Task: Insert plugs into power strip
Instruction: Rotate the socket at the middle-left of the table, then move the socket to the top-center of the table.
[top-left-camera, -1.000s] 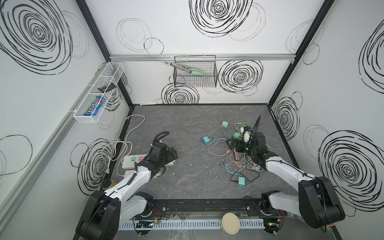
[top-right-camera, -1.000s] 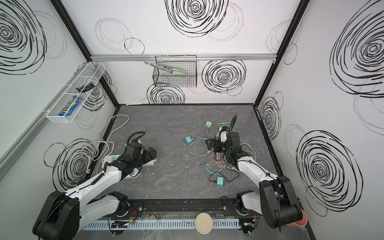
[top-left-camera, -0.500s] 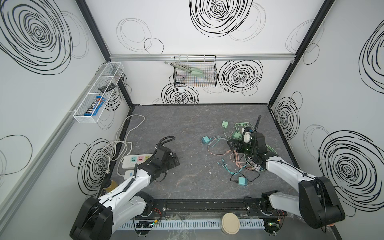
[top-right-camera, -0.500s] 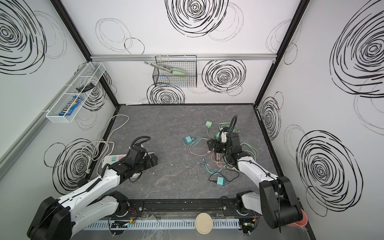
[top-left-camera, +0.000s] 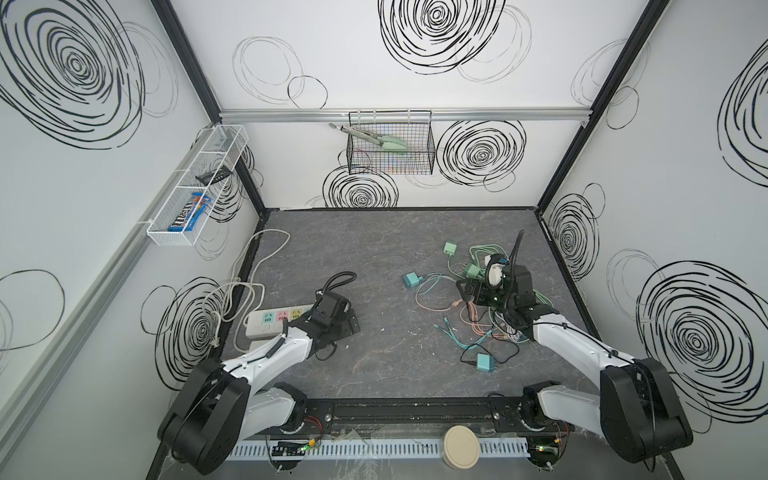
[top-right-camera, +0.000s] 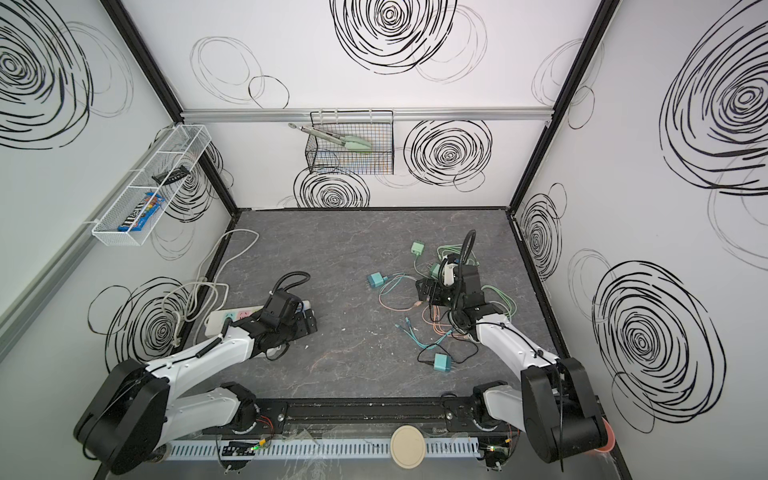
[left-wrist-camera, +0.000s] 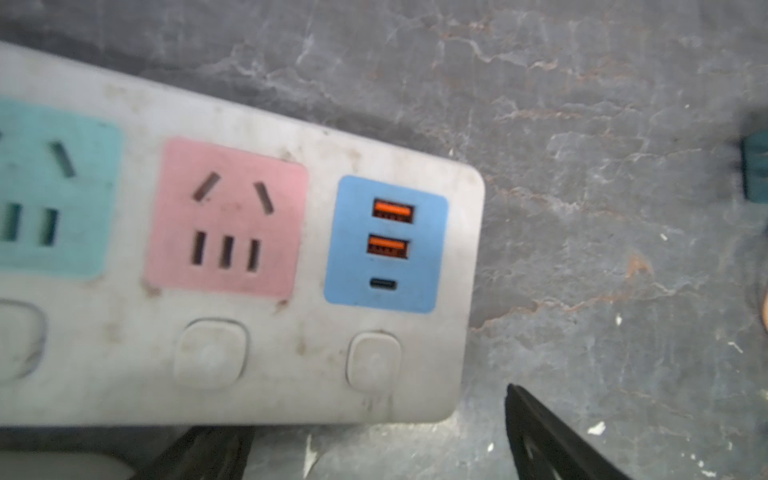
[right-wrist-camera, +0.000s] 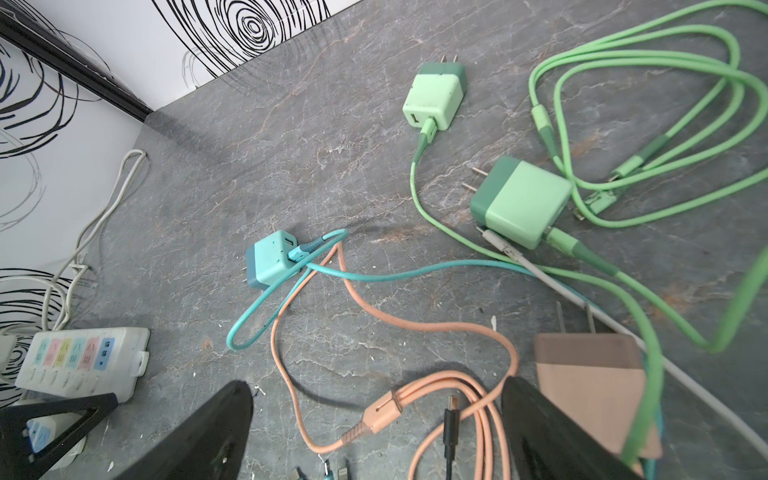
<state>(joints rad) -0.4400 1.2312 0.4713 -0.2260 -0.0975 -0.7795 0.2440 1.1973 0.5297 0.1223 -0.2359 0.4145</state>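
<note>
The white power strip (top-left-camera: 270, 324) (top-right-camera: 226, 320) with pastel sockets lies at the left; the left wrist view shows its pink socket and blue USB end (left-wrist-camera: 249, 291). My left gripper (top-left-camera: 350, 323) (left-wrist-camera: 374, 453) is open and empty, low over the mat just past that end. At the right, plugs lie in tangled cables: a teal one (top-left-camera: 411, 279) (right-wrist-camera: 270, 259), two green ones (right-wrist-camera: 434, 99) (right-wrist-camera: 523, 203), a pink one (right-wrist-camera: 590, 382), and a teal one nearer the front (top-left-camera: 484, 362). My right gripper (top-left-camera: 467, 291) (right-wrist-camera: 374, 440) is open over pink cable, the pink plug beside one finger.
The strip's white cord (top-left-camera: 232, 299) coils along the left wall. A black wire basket (top-left-camera: 390, 149) with tongs hangs on the back wall, a white wire shelf (top-left-camera: 195, 187) on the left wall. Loose cable ends (top-left-camera: 451, 330) lie right of centre.
My left arm has drawn back toward the front and slightly right, its gripper coming off the strip to the mat beside its end. The right arm has barely moved.
</note>
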